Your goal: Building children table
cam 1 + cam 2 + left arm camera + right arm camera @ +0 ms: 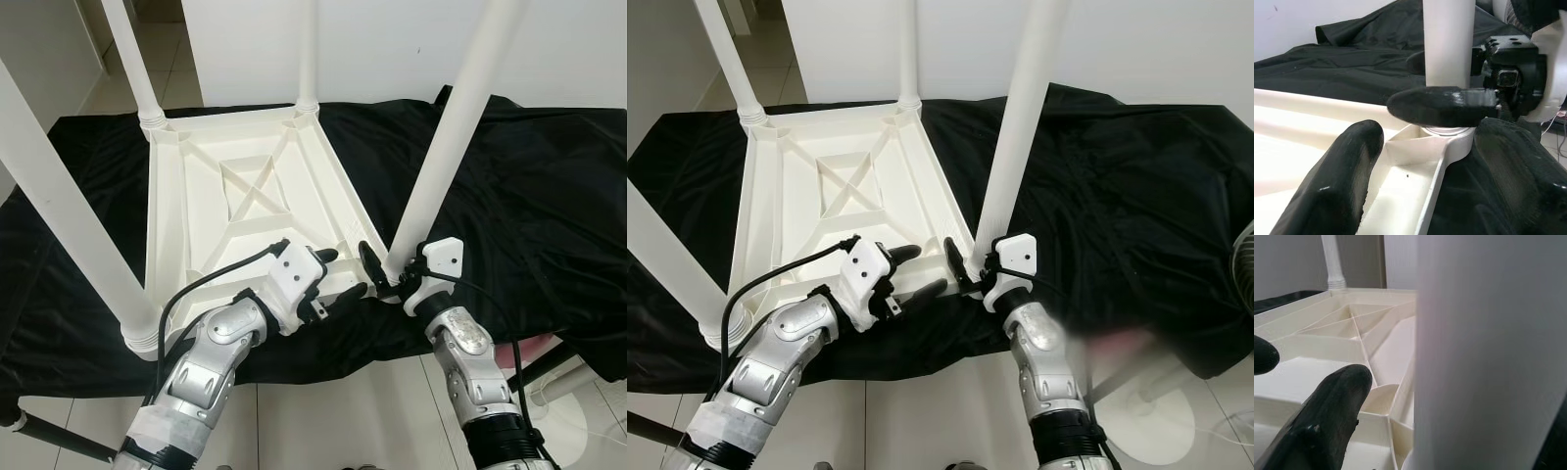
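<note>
I am looking down from the head camera at a white plastic children's table (245, 206) lying upside down on a surface covered by a black cloth (529, 196). Its ribbed underside faces up, with a raised X of bracing in the middle. Four white legs stand up from its corners.

My right tool (384, 274) is at the table's near right corner, at the foot of the near right leg (446, 137). Its black fingers stand apart around the base of that leg, one finger (370, 262) on the table side of it. In the right wrist view the leg rises as a broad white column right against the camera, with one black finger (1327, 423) beside it over the ribbed underside. I cannot tell whether the fingers press on the leg or only flank it.

My left tool (338, 274) is just beside the right one, at the near edge of the table close to the same corner. Its two fingers are spread wide. In the left wrist view they straddle the table's near rim (1415, 196), one finger over the white underside and one over the black cloth, gripping nothing. Just past them I see the round socket (1449, 139) where the leg meets the corner, with a finger of the right tool lying across it.

The near left leg (69, 225) stands at the table's near left corner, and the two far legs rise at the far corners. Pale tiled floor (343, 411) shows below the cloth's near edge.
</note>
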{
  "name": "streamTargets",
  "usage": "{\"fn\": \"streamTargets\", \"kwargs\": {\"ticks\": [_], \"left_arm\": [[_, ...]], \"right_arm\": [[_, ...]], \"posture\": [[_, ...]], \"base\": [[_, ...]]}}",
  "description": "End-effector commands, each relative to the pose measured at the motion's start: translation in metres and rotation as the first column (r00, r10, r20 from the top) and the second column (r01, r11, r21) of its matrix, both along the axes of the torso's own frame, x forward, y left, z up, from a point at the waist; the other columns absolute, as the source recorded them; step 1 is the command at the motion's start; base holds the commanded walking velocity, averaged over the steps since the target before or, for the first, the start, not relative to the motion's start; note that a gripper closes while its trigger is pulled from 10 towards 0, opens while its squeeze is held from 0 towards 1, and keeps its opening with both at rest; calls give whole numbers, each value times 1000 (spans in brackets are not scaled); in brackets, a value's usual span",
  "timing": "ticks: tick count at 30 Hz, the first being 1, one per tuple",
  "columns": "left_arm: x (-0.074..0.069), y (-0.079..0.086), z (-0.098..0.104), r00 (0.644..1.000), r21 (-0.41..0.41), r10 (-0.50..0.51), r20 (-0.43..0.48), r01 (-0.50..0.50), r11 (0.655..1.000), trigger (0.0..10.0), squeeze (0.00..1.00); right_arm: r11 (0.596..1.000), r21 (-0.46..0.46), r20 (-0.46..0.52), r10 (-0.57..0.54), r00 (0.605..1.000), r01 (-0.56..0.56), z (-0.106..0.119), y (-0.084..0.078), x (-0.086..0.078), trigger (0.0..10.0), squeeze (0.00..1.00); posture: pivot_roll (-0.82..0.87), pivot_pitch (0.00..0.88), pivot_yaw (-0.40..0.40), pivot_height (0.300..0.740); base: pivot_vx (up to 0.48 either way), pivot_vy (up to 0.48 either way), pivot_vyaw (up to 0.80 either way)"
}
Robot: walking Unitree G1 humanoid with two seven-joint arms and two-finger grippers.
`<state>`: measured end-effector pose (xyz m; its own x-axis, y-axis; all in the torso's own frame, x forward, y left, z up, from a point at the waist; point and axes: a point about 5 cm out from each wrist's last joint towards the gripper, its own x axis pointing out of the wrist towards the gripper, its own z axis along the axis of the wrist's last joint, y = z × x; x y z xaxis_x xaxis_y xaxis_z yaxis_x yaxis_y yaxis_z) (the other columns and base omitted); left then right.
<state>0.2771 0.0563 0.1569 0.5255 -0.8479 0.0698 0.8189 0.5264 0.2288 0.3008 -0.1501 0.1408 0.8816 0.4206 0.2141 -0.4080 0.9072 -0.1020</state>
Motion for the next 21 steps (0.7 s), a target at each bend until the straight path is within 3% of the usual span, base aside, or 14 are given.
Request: {"fn": "streamTargets", "kwargs": {"ticks": [1,6,13,14,15,16,21], "left_arm": [[1,1,0,999,9,27,16,-27,1000,10000,0],[-7,0,-2,1000,-2,8,-9,-8,1000,10000,0],[-12,-2,-4,999,-24,-8,-31,7,1000,10000,0],[-13,-3,-4,999,-31,-11,-39,9,999,10000,0],[-14,-4,-5,999,-31,-15,-41,14,999,10000,0],[-15,-4,-6,999,-29,-18,-43,16,999,10000,0],[-16,-3,-7,999,-22,-16,-46,15,1000,10000,0]], "right_arm": [[999,-9,-8,36,999,-36,0,2,1,10000,0],[983,-104,-32,146,989,-149,1,-3,4,10000,0],[974,-138,-49,174,984,-179,3,-12,8,9961,0],[971,-145,-58,185,981,-191,3,-14,10,4667,0],[968,-148,-65,193,979,-201,4,-16,11,1255,0],[967,-149,-73,199,977,-208,4,-19,12,0,0],[966,-141,-100,206,974,-218,1,-24,11,0,0]], "posture": [[-54,62,-4,740],[-46,61,-20,740],[-46,60,-32,740],[-46,60,-35,740],[-45,61,-37,740],[-43,62,-41,740],[-43,64,-46,740]], "base": [[0,0,0],[0,0,0],[0,0,0],[0,0,0],[0,0,0],[0,0,0],[0,0,0]]}}
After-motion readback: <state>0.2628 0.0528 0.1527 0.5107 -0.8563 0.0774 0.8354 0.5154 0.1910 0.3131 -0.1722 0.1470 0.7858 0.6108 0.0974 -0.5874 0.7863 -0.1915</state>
